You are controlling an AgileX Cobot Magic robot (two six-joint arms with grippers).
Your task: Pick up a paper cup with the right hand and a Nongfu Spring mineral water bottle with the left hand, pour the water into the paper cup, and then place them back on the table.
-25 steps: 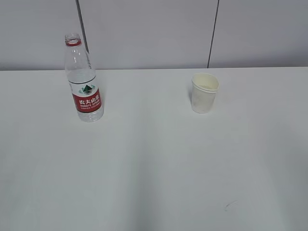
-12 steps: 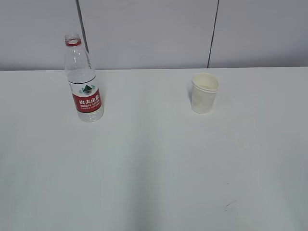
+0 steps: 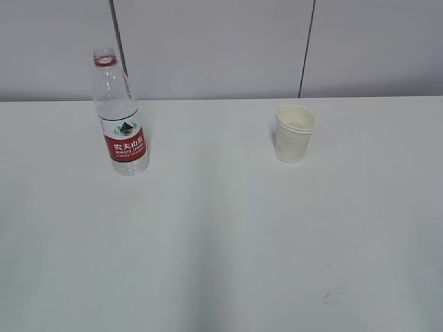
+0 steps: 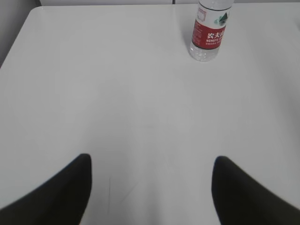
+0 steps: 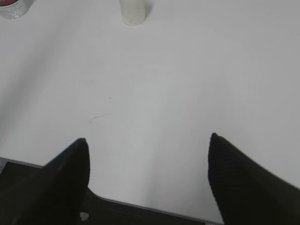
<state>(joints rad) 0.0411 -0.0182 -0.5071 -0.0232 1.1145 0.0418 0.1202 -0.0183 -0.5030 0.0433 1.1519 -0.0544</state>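
Observation:
The Nongfu Spring bottle (image 3: 120,114) stands upright and uncapped at the back left of the white table (image 3: 221,235); its lower part shows at the top of the left wrist view (image 4: 207,35). The white paper cup (image 3: 294,133) stands upright at the back right; its base shows at the top of the right wrist view (image 5: 132,11). Neither arm shows in the exterior view. My left gripper (image 4: 151,161) is open and empty, well short of the bottle. My right gripper (image 5: 147,140) is open and empty over the table's near edge, far from the cup.
A small dark mark (image 3: 331,295) lies on the table at the front right, also in the right wrist view (image 5: 97,117). The table's near edge (image 5: 140,206) runs under my right gripper. A grey panelled wall (image 3: 221,48) stands behind the table.

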